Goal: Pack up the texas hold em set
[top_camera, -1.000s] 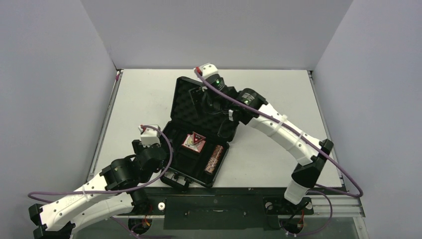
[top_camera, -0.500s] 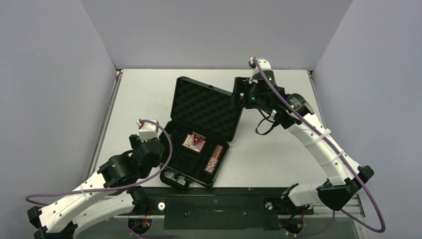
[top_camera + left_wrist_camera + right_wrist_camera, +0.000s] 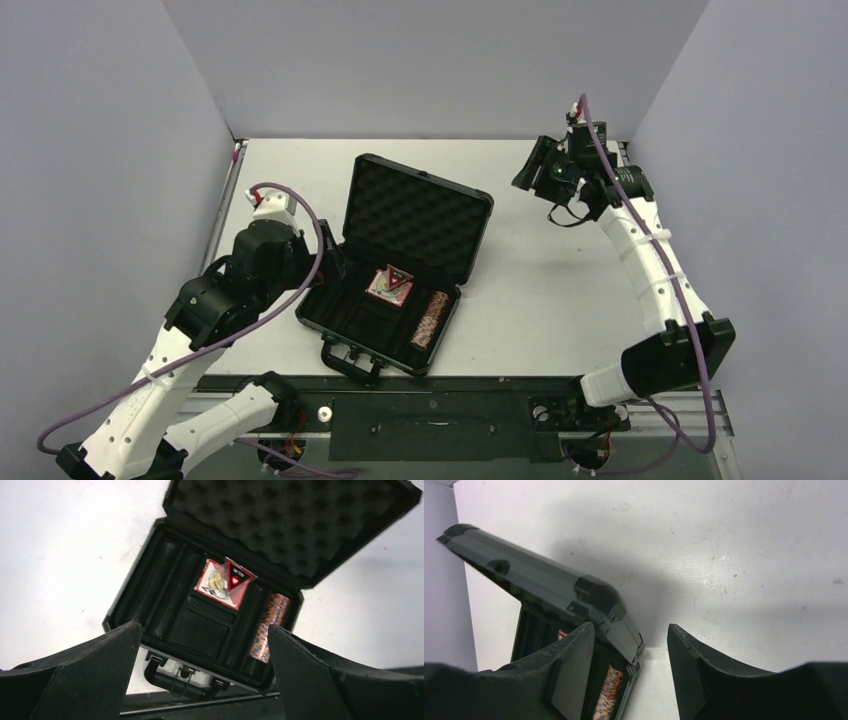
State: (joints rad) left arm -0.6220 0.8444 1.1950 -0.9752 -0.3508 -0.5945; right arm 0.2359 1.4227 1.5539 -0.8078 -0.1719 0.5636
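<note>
The black case (image 3: 330,318) lies open at the table's middle, its foam-lined lid (image 3: 415,212) propped up. The pink card box (image 3: 384,287) with the red-black triangle (image 3: 397,281) on it sits in the base. One reddish-brown chip roll (image 3: 432,318) lies in a right slot; a second roll is not visible. My left gripper (image 3: 333,262) is open and empty at the case's left edge. In the left wrist view (image 3: 203,626) it looks down on the card box (image 3: 216,584), roll (image 3: 267,627) and handle (image 3: 172,680). My right gripper (image 3: 528,172) is open and empty, to the right of the lid (image 3: 539,587).
Grey walls close the table on the left, back and right. Bare white tabletop (image 3: 540,290) lies to the right of the case and behind it. The table's front rail (image 3: 450,385) runs just beyond the case handle (image 3: 352,358).
My right arm has swung away from the lid to the back right corner. My left arm has risen and drawn back to the left of the case. The lid stays open.
</note>
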